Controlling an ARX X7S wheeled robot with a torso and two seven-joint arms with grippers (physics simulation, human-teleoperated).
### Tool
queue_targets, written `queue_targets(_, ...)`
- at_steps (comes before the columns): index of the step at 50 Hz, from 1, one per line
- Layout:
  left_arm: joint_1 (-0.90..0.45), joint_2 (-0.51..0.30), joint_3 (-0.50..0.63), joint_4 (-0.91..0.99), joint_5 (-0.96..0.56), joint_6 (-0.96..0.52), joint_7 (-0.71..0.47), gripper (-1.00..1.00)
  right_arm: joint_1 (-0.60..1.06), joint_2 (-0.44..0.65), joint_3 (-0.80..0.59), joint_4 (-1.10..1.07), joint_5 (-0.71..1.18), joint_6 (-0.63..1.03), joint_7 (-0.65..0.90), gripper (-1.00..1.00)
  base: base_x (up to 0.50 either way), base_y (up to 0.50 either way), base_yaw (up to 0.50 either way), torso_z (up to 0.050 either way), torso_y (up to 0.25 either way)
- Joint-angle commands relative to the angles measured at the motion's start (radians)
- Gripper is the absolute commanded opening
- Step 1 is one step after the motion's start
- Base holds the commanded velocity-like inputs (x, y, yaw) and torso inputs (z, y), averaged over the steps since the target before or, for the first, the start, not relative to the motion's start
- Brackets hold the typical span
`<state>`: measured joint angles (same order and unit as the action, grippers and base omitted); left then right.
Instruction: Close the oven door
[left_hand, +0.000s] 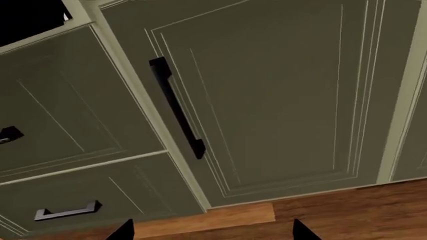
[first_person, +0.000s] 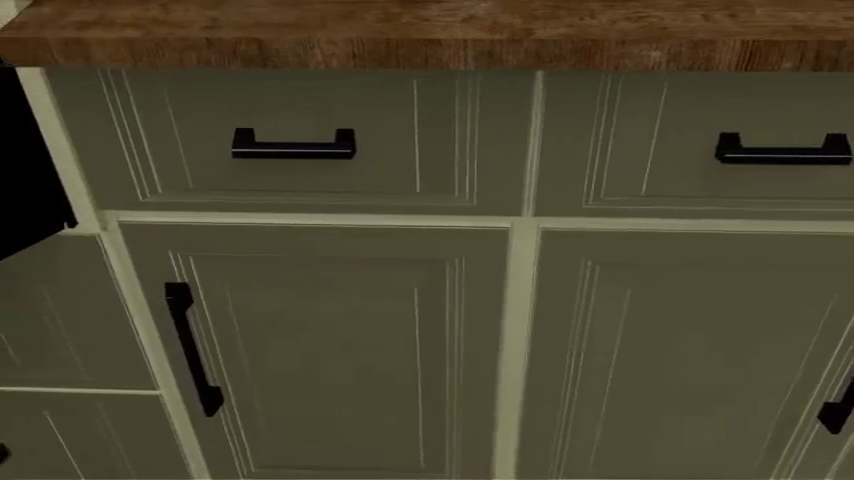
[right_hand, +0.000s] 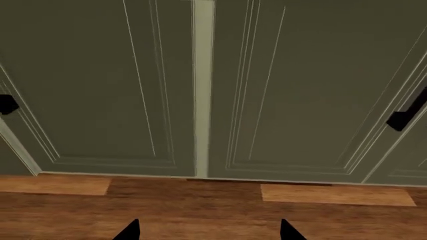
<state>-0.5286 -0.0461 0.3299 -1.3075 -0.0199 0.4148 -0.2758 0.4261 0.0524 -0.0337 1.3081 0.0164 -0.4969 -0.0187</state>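
I can see the edge of the oven door, next to cabinet doors (first_person: 334, 350). My left gripper (left_hand: 212, 231) and right gripper (right_hand: 209, 231) hang spread wide. I might bump a cabinet.

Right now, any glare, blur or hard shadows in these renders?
Head view: flat, dim light, sharp throughout, no glare on the drawer handle. Left wrist view: sharp, cabinet door tilted by camera angle. Right wrist view: wood floor evenly lit, no cast shadows; only gripper fingertips show.
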Motion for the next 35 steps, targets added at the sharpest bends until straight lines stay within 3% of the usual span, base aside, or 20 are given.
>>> queue_targets(1, -0.003, -0.01, -0.012, -0.001, -0.005, -0.047, -0.001, 1.0, 0.0, 0.001, 0.012, 0.0, 0.005, 0.022, -0.007, 1.0, 0.0, 0.24, 0.0, 0.0, 0.0)
queue_targets(12, -0.006, -0.009, -0.028, -0.001, 0.005, -0.122, 0.011, 1.0, 0.001, 0.0, 0.058, 0.0, 0.03, 0.084, -0.05, 1.0, 0.0, 0.24, 0.0, 0.0, 0.0)
queue_targets(35, 0.002, -0.011, -0.038, -0.001, 0.011, -0.106, 0.022, 1.0, -0.003, -0.005, 0.085, 0.0, -0.003, 0.079, -0.056, 1.0, 0.0, 0.24, 0.0, 0.0, 0.0)
